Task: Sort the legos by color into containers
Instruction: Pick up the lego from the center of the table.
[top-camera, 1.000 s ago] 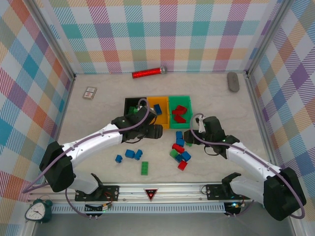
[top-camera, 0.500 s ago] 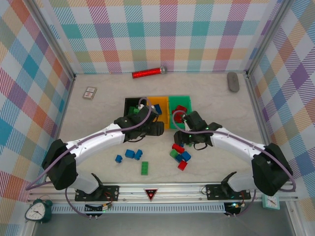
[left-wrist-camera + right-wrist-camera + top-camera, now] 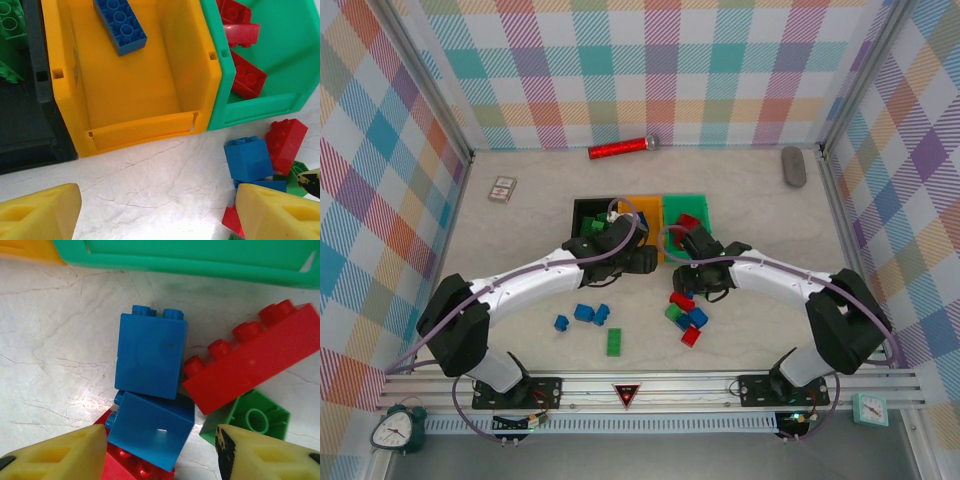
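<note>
Plainly the blue brick (image 3: 145, 425), tilted on a red brick (image 3: 135, 467) on the desk (image 3: 60, 340) just before the green bin (image 3: 200, 265), is light, hard and slick: grip its flat sides. The right tool (image 3: 161, 440) straddles it with jaws apart, seemingly not touching; the left tool (image 3: 157, 195) gapes empty.

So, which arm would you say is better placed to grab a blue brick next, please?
Right: the right end effector straddles the blue bricks; the left end effector hovers open before the orange-yellow bin.

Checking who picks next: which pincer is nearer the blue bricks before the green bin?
Right. The right pincer hangs over the blue bricks; the left pincer hangs before the orange-yellow bin, beside them.
</note>
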### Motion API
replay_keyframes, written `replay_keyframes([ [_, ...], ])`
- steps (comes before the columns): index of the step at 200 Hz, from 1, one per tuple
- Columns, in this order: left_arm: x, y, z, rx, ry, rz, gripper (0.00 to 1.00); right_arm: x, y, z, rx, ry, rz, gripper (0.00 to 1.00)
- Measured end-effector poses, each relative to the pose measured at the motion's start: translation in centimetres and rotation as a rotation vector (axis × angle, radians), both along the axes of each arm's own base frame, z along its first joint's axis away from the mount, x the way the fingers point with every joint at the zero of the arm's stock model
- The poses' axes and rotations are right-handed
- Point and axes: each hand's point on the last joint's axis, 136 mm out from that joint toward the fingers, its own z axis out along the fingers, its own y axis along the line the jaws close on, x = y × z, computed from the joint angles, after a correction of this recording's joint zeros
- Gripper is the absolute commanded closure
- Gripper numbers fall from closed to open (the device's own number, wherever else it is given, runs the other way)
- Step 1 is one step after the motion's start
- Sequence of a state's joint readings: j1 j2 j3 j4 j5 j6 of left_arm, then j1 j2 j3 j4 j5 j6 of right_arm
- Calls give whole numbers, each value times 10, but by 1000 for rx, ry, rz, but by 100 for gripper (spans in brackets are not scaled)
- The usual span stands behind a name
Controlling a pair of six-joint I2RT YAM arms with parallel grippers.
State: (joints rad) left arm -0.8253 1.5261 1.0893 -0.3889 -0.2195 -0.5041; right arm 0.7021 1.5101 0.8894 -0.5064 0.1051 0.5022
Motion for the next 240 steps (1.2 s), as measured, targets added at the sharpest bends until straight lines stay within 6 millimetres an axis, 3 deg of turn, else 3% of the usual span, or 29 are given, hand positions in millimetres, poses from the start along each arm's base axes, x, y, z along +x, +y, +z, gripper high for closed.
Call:
replay_keyframes([
  [45,-1,4,6,-8,-21,5,19,0,14,-2,-7,12,3,40],
  [108,-20,38,22,-24,-75,38,18,5,10,-10,-57,3,-41,40],
  [157,-20,51,24,-28,-88,64,18,13,16,-14,-81,-2,-54,57],
  [207,-16,58,19,-21,-79,92,19,11,17,-8,-73,-10,-47,60],
  [240,-10,63,9,-11,-52,123,19,9,16,18,-32,-48,-47,60],
])
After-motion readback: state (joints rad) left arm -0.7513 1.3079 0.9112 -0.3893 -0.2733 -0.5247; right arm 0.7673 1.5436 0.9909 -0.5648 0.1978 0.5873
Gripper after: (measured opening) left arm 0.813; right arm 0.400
